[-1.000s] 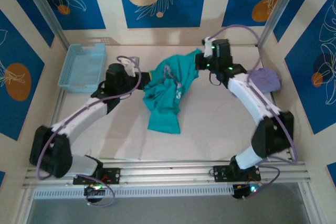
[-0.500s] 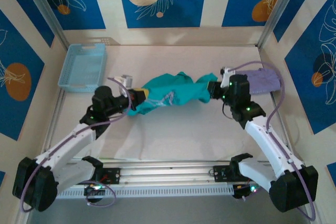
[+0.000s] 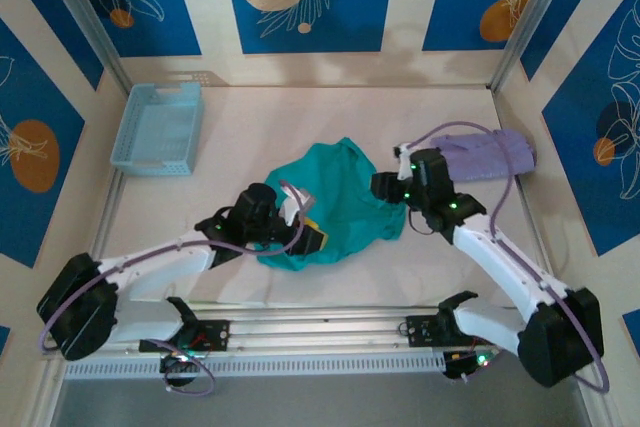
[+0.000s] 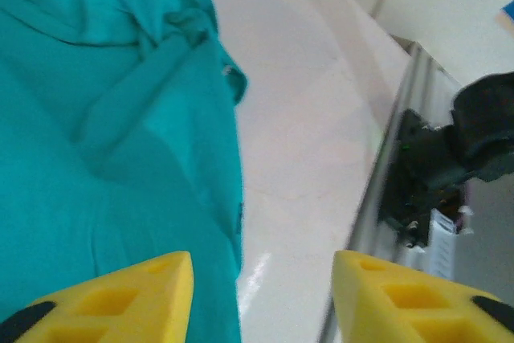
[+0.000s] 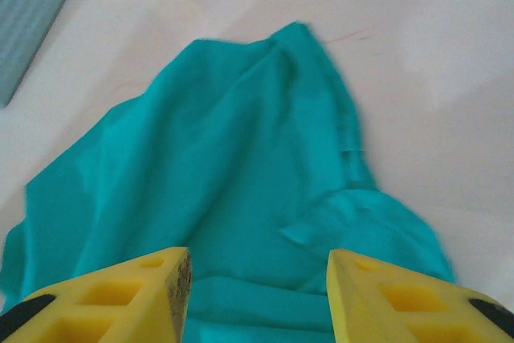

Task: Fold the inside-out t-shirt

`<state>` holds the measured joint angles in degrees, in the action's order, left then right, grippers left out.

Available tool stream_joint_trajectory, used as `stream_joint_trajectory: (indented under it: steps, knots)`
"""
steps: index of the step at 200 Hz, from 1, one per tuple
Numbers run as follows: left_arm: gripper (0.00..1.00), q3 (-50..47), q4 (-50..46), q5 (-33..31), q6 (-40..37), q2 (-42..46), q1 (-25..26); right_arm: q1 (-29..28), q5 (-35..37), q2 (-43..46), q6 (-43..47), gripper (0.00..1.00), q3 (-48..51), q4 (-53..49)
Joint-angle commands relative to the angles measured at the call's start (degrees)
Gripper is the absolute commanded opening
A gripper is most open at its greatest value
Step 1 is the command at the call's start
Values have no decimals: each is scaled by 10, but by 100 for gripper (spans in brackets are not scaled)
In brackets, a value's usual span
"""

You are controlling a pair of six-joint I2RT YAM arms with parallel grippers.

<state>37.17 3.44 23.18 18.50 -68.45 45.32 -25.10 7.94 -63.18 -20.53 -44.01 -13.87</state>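
The teal t-shirt (image 3: pixel 340 197) lies in a loose, bumpy heap in the middle of the tabletop (image 3: pixel 250 117), between the 2 arms. It is not flat. 1 part sticks out toward the far side, and the near edge is bunched up and wrinkled. I see no neat fold in it. I cannot tell which side of the cloth faces out.

The left gripper (image 4: pixel 261 267) is open wide. Its yellow fingers (image 4: pixel 120 295) are well apart and nothing is between them. It hangs at the near left edge of the shirt, with 1 finger over the cloth and the other over bare tabletop. The right gripper (image 5: pixel 257 263) is open wide too, and it holds nothing. It is at the right edge of the shirt and looks down across the cloth.

So I think the job has hardly begun. The shirt is on the tabletop, and that is about all. What is left is to spread it flat, pull out the sleeves, and then fold it. Both grippers will need to take hold of the cloth first.

A blue basket (image 3: pixel 158 127) sits at the far left. A pale purple folded cloth (image 3: pixel 495 152) lies at the far right, apart from the shirt.
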Motion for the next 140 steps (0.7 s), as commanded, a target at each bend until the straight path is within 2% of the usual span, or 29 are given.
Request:
stream_joint_trajectory:
  steps: [1, 21, 34, 59, 73, 82, 95, 104, 119, 140]
  knots:
    - [59, -9, -73, -119, 8, 60, -49, -69, -59, -52, 25, 50, -24, 34]
    - [61, -32, -112, -148, 66, 70, -118, -130, -88, -105, 19, 54, -27, 68]
    - [61, -51, -122, -146, 87, 69, -154, -165, -78, -143, 0, 57, -38, 78]
    - [65, -64, -122, -147, 88, 55, -165, -206, -13, -231, -49, 60, -82, 48]
    - [67, -59, -118, -125, 75, 36, -163, -221, 33, -270, -64, 59, -106, 14]
    - [67, -56, -108, -110, 60, 27, -157, -230, 64, -285, -67, 54, -115, -6]
    - [67, -48, -100, -116, 41, 16, -137, -236, 100, -287, -66, 34, -117, -26]
    - [68, -41, -96, -125, 29, 7, -120, -235, 111, -276, -65, 26, -109, -29]
    - [68, -26, -89, -118, 35, -19, -108, -232, 110, -248, -59, 21, -88, -19]
    - [65, -7, -59, -78, 68, -72, -105, -229, 97, -224, -58, 20, -69, -2]
